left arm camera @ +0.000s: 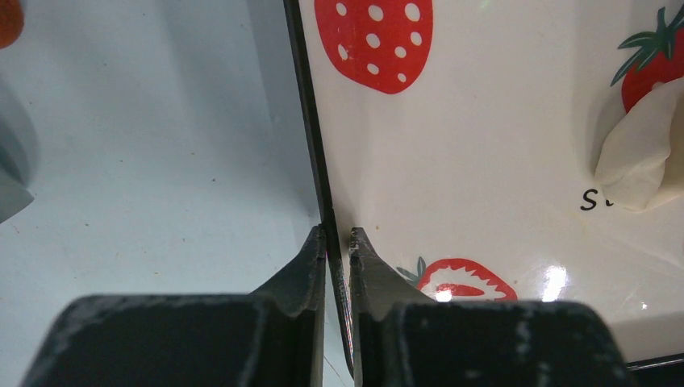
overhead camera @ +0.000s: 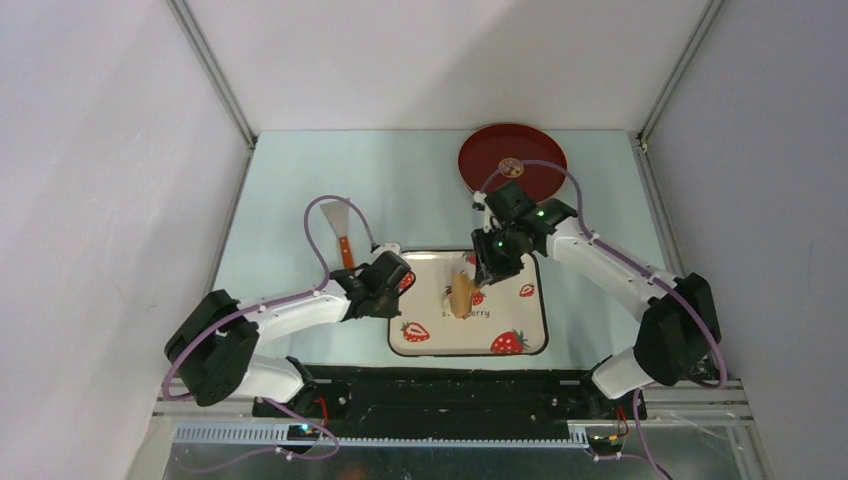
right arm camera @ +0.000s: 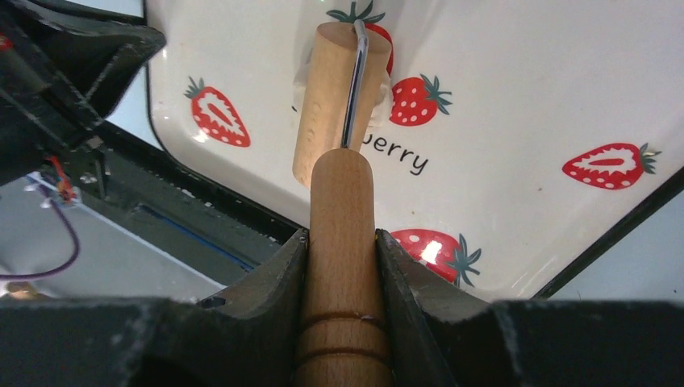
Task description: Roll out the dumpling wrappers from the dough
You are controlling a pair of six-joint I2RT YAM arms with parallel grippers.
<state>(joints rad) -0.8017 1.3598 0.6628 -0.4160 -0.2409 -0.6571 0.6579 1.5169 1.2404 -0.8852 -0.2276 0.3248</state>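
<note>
My left gripper [left arm camera: 337, 242] pinches the left rim of the strawberry-patterned plate [left arm camera: 484, 161], its jaws nearly together with the rim between them. The dough [left arm camera: 639, 161] lies well to the right of those fingers, around the middle of the plate. My right gripper [right arm camera: 341, 242] is clamped on the handle of the wooden roller [right arm camera: 335, 105], jaws pressed against both sides of it. The roller's drum rests on the plate, right on top of the dough, whose cream-white edges peek out beside the drum. A red tray [overhead camera: 512, 160] sits at the far side, beyond the plate.
</note>
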